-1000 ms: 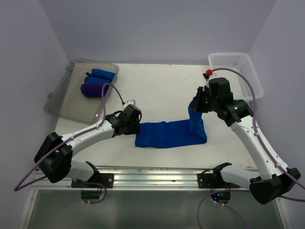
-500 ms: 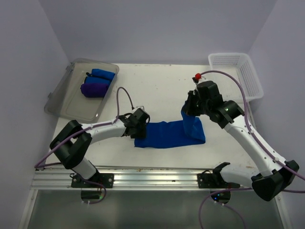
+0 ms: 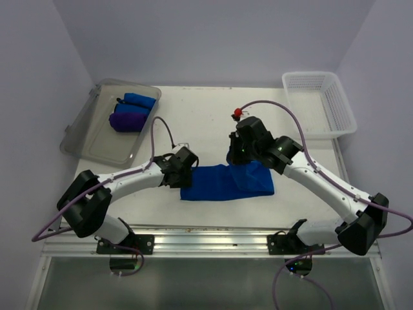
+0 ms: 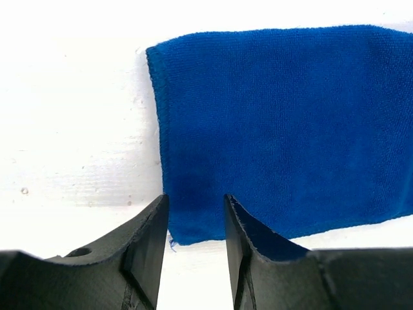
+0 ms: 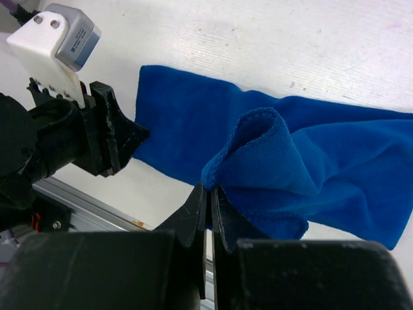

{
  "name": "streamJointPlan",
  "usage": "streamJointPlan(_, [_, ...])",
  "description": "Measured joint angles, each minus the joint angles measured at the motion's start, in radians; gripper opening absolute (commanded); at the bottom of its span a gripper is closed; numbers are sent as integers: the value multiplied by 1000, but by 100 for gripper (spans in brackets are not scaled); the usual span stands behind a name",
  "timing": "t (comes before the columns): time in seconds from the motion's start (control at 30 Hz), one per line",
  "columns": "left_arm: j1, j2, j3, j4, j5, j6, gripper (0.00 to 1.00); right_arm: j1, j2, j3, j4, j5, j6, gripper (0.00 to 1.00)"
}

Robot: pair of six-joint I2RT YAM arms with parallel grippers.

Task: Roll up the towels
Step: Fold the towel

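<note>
The royal blue cloth towel [image 3: 216, 185] lies on the white counter [image 3: 213, 123], its long axis running from the left claw [image 4: 195, 203], jaws apart astride its end corner, to the right claw [image 5: 210, 192], pinched onto its folded-over far end.

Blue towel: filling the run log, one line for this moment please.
blue towel: flat, right end folded over | right gripper: shut on folded edge | left gripper: open at left end
</note>
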Motion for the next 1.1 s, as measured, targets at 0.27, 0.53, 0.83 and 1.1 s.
streamJointPlan(0.27, [1,-26,-53,34,3,0,44,74,65,34,9,27,6,0])
streamJointPlan(0.53, [1,5,-83,67,21,-9,43,114,117,59,22,42,12,0])
streamJointPlan(0.83, [3,-13,-103,83,29,-20,43,172,228,89,56,46,47,0])
streamJointPlan(1.1, [3,-35,-127,105,29,-40,43,237,341,145,90,53,77,0])
